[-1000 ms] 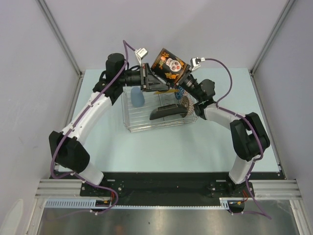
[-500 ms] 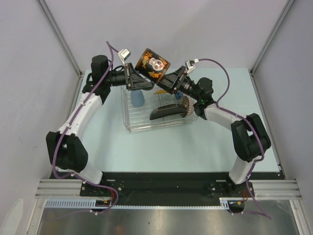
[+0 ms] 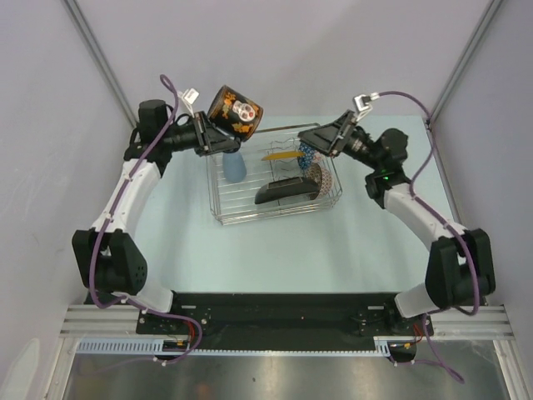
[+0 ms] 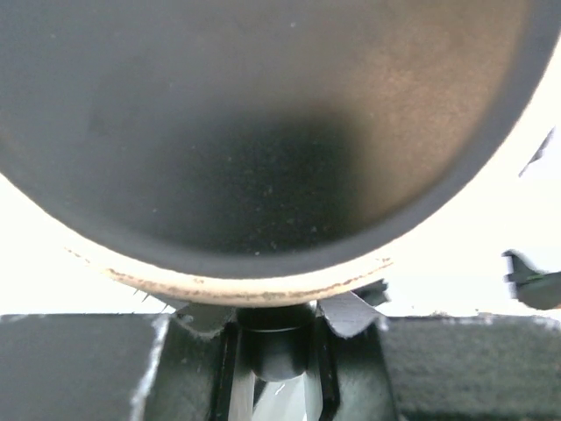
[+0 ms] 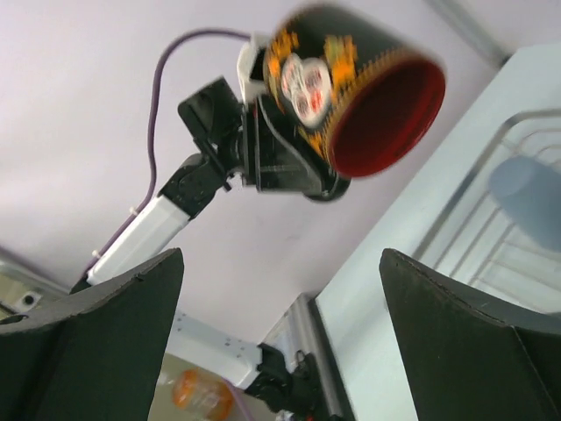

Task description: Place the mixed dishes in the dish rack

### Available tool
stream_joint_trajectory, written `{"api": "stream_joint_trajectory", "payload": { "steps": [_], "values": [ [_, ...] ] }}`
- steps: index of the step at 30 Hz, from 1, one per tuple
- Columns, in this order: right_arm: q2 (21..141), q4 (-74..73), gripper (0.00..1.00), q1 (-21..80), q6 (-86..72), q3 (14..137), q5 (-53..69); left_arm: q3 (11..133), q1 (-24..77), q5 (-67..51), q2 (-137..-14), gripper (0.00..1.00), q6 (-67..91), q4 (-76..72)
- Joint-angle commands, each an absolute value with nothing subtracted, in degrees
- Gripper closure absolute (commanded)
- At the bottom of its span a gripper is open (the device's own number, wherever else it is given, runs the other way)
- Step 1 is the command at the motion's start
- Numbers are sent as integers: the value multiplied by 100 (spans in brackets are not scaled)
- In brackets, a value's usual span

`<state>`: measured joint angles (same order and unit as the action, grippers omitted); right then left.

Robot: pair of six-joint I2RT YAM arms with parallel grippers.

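My left gripper (image 3: pixel 213 136) is shut on the dark mug (image 3: pixel 234 110), which hangs tilted in the air just past the far left corner of the dish rack (image 3: pixel 221 208). The mug's dark body (image 4: pixel 263 132) fills the left wrist view, and its handle (image 4: pixel 276 338) sits between the jaws. From the right wrist view the mug's red inside (image 5: pixel 381 114) faces the camera. My right gripper (image 3: pixel 315 136) stands open and empty above the rack's far right side. In the rack lie a blue bowl (image 3: pixel 235 168), a black plate (image 3: pixel 281 192), a yellow plate (image 3: pixel 283 154) and a brown-speckled bowl (image 3: pixel 321 180).
The rack stands on a pale blue table (image 3: pixel 375 250). Grey walls (image 3: pixel 50 100) close in the left, right and far sides. The arm bases are fixed to a black rail (image 3: pixel 275 312) at the near edge.
My right gripper opened, let go of the mug and drew back to the right. My left arm swung left with the mug in its jaws.
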<state>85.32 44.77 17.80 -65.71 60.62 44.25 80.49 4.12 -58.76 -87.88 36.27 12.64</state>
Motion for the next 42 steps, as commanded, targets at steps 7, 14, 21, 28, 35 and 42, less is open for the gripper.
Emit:
{"api": "stream_joint_trajectory", "payload": {
  "steps": [7, 14, 21, 28, 35, 42],
  "values": [
    [7199, 3138, 0, 1046, -5660, 5907, 4764, 8008, 431, -5002, -8254, 100, 18, 3499],
    [7040, 3190, 0, 958, -5730, 5608, 4737, 7551, 457, -4642, -8174, 100, -156, 3025],
    [6952, 3076, 0, 826, -5660, 5502, 4728, 6874, 825, -3544, -7919, 100, -764, 2462],
    [6891, 2953, 0, 826, -5634, 5449, 4711, 6706, 888, -3174, -8068, 100, -862, 2092],
    [6741, 2716, 0, 721, -5537, 5414, 4746, 6522, 1002, -2927, -8270, 100, -712, 1740],
    [6706, 2602, 0, 633, -5520, 5388, 4772, 6487, 1204, -2900, -8394, 100, -721, 1732]
  ]
}}
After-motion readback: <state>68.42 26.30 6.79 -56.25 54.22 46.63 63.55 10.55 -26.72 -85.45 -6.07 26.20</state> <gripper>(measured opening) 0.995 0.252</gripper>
